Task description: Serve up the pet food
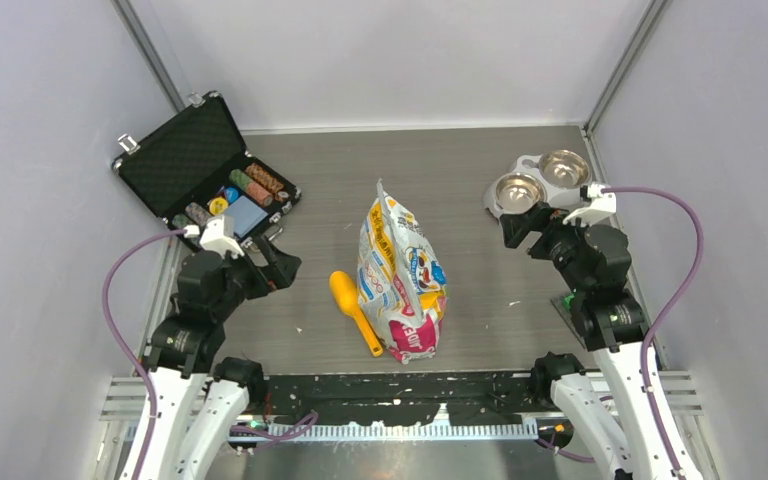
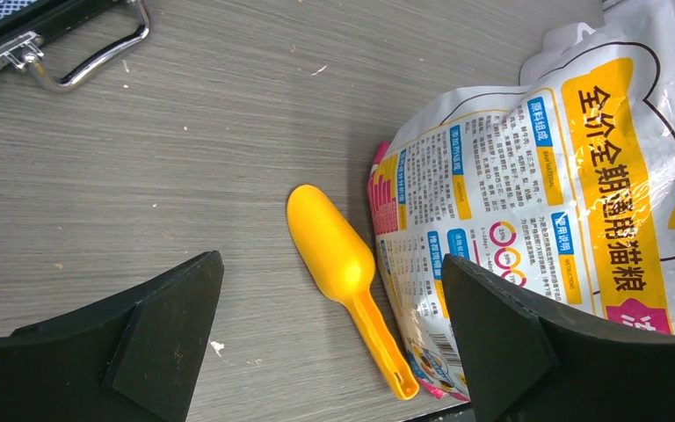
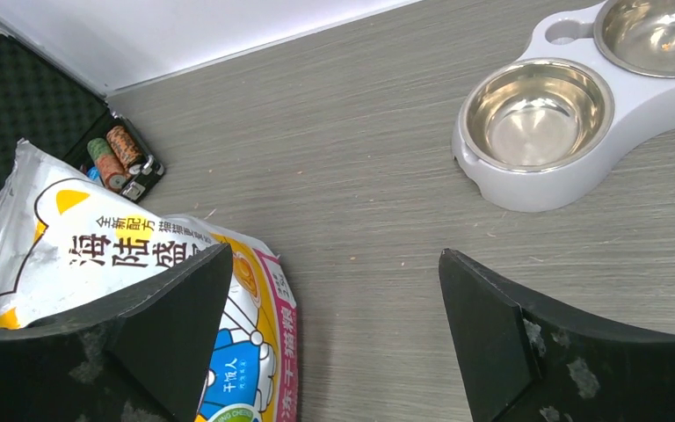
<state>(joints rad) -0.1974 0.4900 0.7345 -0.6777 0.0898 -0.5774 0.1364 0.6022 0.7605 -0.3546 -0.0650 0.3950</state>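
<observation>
Desk standoff, jaws apart and empty: left gripper (image 2: pixel 330 264) camera reads "全价全期通用猫粮" on the cat-food bag (image 2: pixel 527 202) beside a yellow scoop (image 2: pixel 338 251); right gripper (image 3: pixel 336 255) camera shows "海陆盛" and the twin-bowl feeder (image 3: pixel 527 189).

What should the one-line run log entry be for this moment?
serving: not begun | left gripper: jaws open, empty, facing yellow scoop | right gripper: jaws open, empty, near double-bowl feeder | cat food bag: beside scoop, untouched

The foil bag (image 2: pixel 527 202) carries the large Chinese characters 全价全期通用猫粮 down a yellow stripe in the left wrist view, 海陆盛 beneath smaller 全新配方 in the right wrist view, and fine print too small to read.
</observation>
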